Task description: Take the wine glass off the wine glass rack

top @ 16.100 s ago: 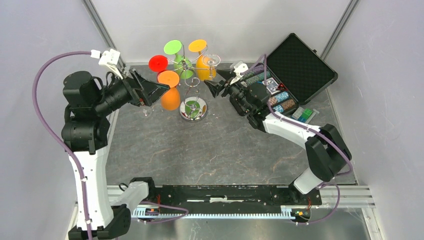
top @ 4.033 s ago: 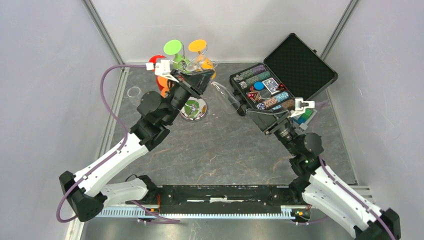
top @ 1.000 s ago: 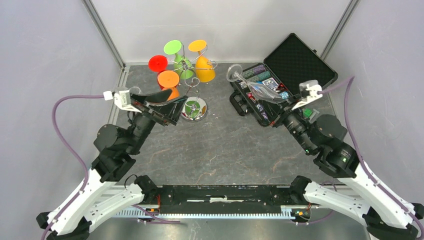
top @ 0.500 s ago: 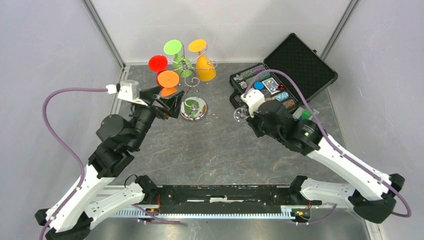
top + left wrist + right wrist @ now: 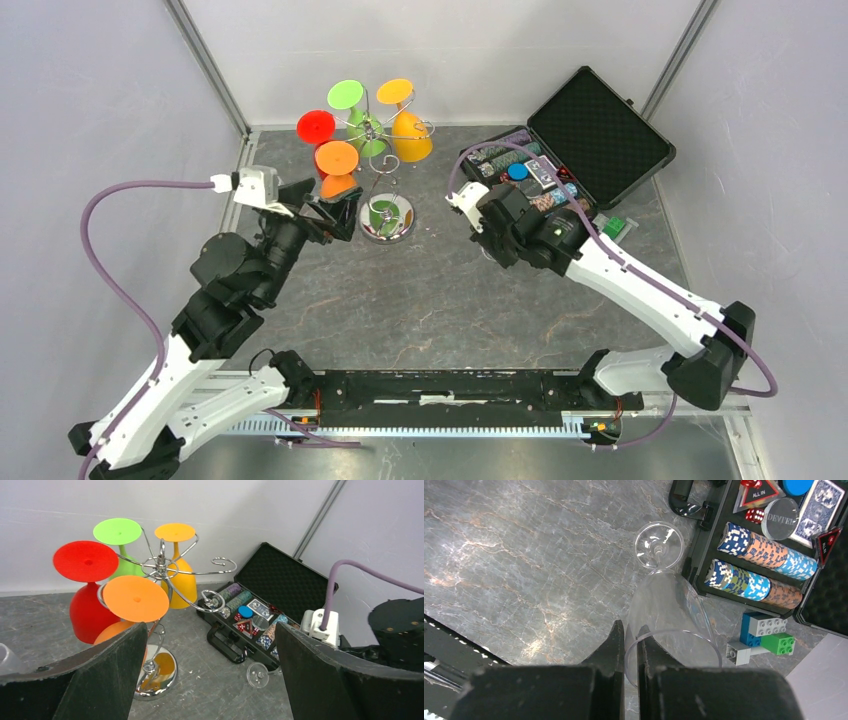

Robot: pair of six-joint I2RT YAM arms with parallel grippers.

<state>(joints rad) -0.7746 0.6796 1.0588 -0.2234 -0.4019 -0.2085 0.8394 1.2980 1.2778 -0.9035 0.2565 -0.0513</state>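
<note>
Clear wine glass (image 5: 669,610), rim pinched in the downward-pointing right end effector (image 5: 630,634), foot below it over the tabletop (image 5: 524,555); left end effector (image 5: 210,672) gapes wide, arm levelled at the rack (image 5: 161,570) ahead.

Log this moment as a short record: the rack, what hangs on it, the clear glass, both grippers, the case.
rack: wine glass rack, standing upright
hanging on it: red glass, green glass, amber glass, orange glass, all foot-up; two arms bare
clear glass: clear wine glass, off the rack, foot pointing down beside the case
right: right gripper shut on the clear glass's rim
left: left gripper open, empty, facing the rack
case: poker chip case open, chips inside
</note>
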